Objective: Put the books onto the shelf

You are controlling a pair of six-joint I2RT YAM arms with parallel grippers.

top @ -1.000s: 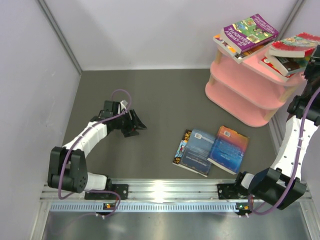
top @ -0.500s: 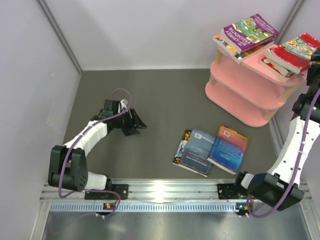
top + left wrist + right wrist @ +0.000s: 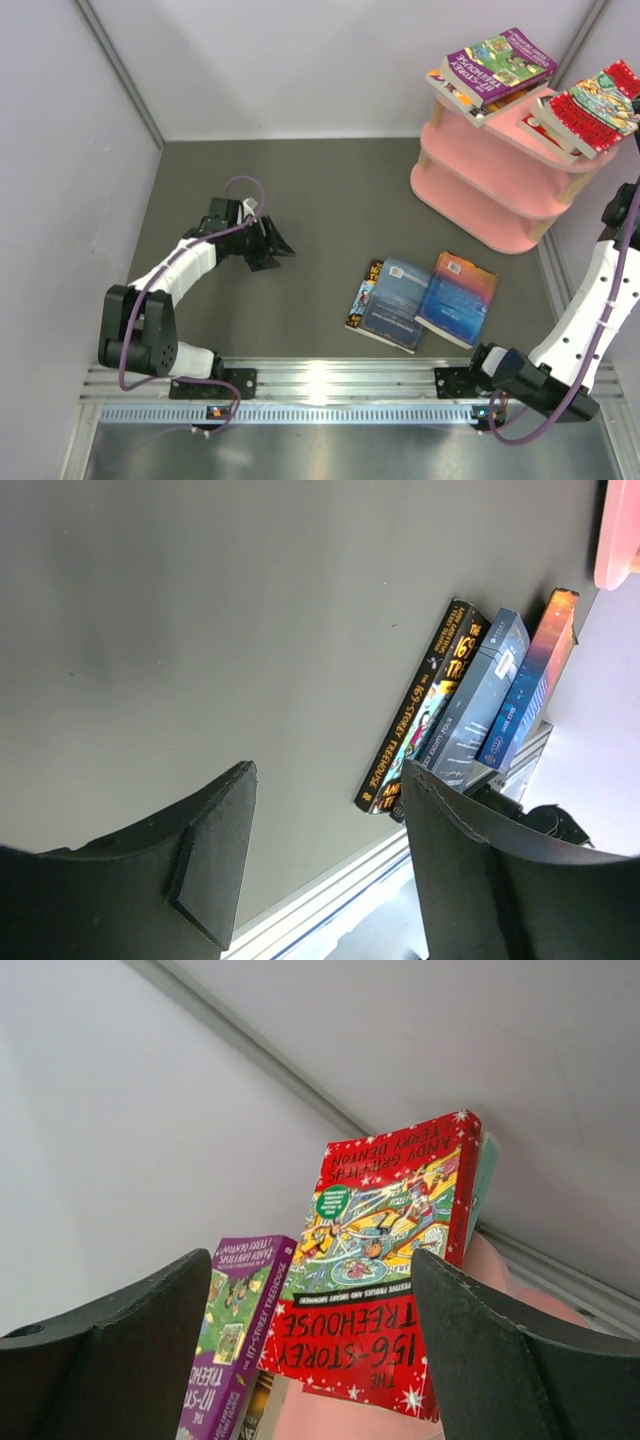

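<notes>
The pink shelf [image 3: 480,165] stands at the back right. On its top board lie a purple Treehouse book [image 3: 497,60] over another, and a red Treehouse book [image 3: 590,95] on a second small pile. Three more books lie on the floor: a dark Treehouse one [image 3: 368,290], a blue one [image 3: 400,303] and a blue-orange one [image 3: 458,297]. My right gripper [image 3: 310,1260] is open just in front of the red book [image 3: 385,1280], not touching it; the top view shows only its arm [image 3: 590,300]. My left gripper [image 3: 272,243] hangs part open and empty above the floor at the left.
White walls close in the grey floor on the left, back and right. A metal rail [image 3: 330,385] runs along the near edge in front of the floor books. The right arm stands at the front right, in front of the shelf.
My right gripper has opened and let go of the red book, which now lies flat on the shelf's top pile. The right arm has drawn back to the right. The left arm is still.
</notes>
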